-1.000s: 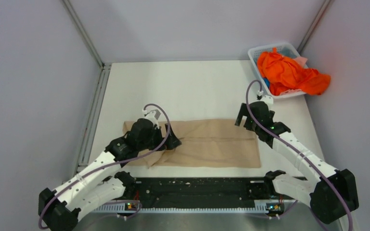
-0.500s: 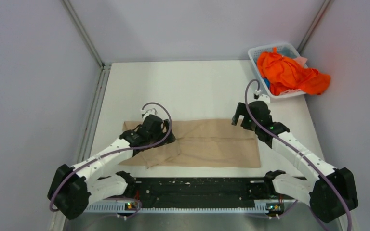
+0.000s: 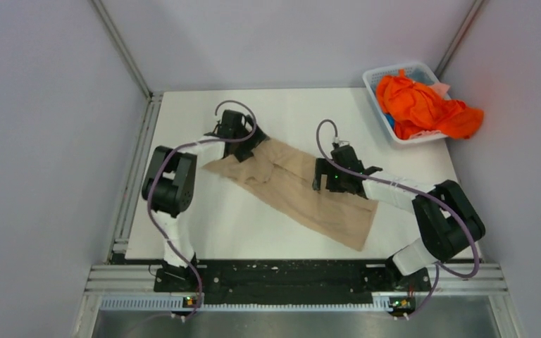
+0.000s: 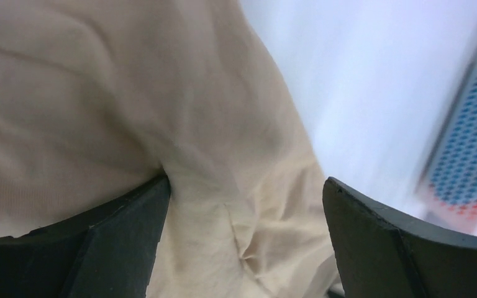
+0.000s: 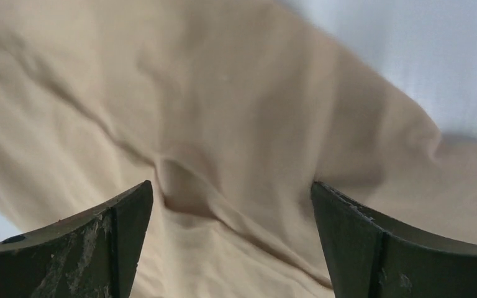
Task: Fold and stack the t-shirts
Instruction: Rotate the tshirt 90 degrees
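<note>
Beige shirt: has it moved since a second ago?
Yes. The beige shirt lay parallel to the black rail and near it; now it lies diagonal, its left end swung toward the far edge.

The top view looks steeply down from above and behind the arm bases, far enough off to hold the whole counter [image 3: 289,113]. The wrist views face out through the left pincer [image 4: 245,181] and right pincer [image 5: 231,184], very close over the tan shirt [image 3: 292,186], which all three share. The left wrist view also catches the basket [image 4: 466,136], as the top view does.
</note>
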Controlling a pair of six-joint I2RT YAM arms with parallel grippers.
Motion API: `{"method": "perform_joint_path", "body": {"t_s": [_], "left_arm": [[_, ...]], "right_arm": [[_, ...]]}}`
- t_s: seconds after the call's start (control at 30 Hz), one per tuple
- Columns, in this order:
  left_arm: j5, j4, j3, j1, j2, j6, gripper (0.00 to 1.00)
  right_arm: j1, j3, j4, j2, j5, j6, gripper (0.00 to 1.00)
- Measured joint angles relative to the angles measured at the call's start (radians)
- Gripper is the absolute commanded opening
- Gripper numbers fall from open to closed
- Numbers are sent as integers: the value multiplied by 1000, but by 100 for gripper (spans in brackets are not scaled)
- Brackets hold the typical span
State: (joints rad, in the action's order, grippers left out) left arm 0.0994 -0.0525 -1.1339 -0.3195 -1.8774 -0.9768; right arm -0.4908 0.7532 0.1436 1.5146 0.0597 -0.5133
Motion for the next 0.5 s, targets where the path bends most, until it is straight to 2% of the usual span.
{"method": "perform_joint_path", "body": {"t_s": [0.1,0.2,0.27,0.4,0.5], "left_arm": [[72,-6,-292,7,-219,-10,98],[167,19,-671,0,-490,-51,99],[213,45,-837,-12,-612,-85,99],[275,138,-1090,-53,-808,-178,99],[257,158,-1140,-84,-847,-200,99]], "right_arm": [[-91,-6,-10,-2,1,-7,96],[-239,-31,-26,-23,-16,-23,96],[-314,-55,-33,-47,-45,-35,96],[-383,-81,-57,-68,-134,-36,96],[-386,-80,-61,-66,-144,-32,96]]}}
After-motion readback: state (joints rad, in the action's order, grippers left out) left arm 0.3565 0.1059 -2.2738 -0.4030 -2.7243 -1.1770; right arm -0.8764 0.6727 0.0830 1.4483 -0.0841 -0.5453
